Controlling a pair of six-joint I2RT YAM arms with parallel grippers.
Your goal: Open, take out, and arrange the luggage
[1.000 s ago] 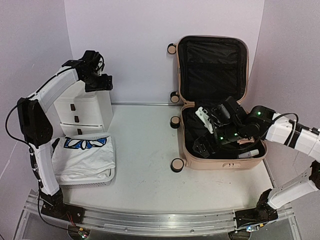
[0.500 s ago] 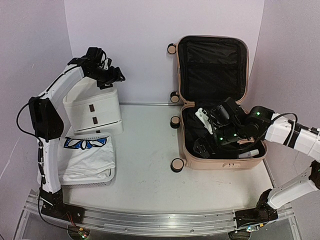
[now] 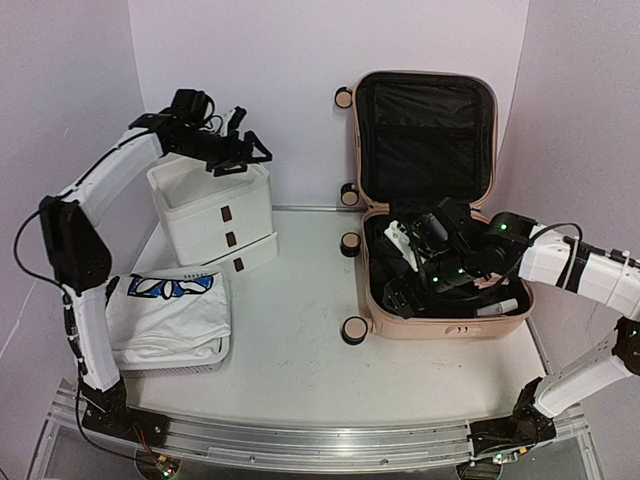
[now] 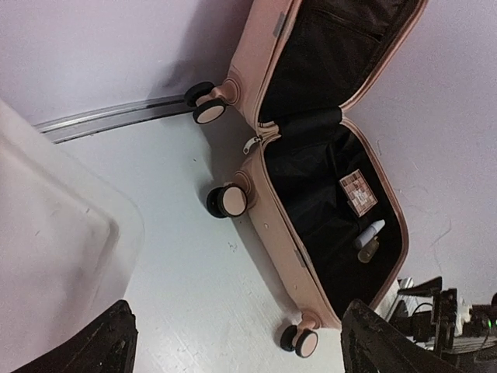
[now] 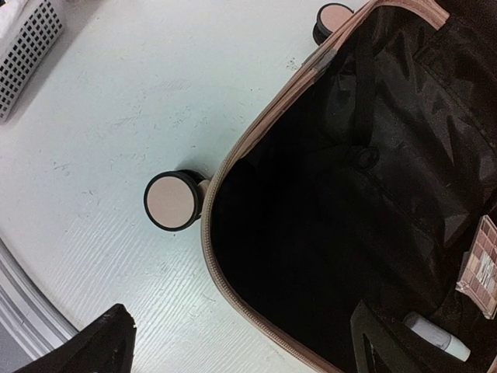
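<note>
The luggage (image 3: 428, 190) is lying open on the right half of the table (image 3: 290, 340), with its lid raised at the back, black lining showing and 4 wheels (image 3: 354, 330) pointing left. Well left of it a drawer unit (image 3: 215, 220) is standing, with a basket (image 3: 170, 325) nearer the front. The left gripper (image 3: 249, 142) is hanging at the unit's top edge on the luggage side, jaws wide apart. The right gripper (image 3: 400, 265) is hovering over the luggage's lower half, jaws spread and empty. Inside that half a palette (image 4: 358, 192) and 2 small bottles (image 4: 370, 231) are lying.
</note>
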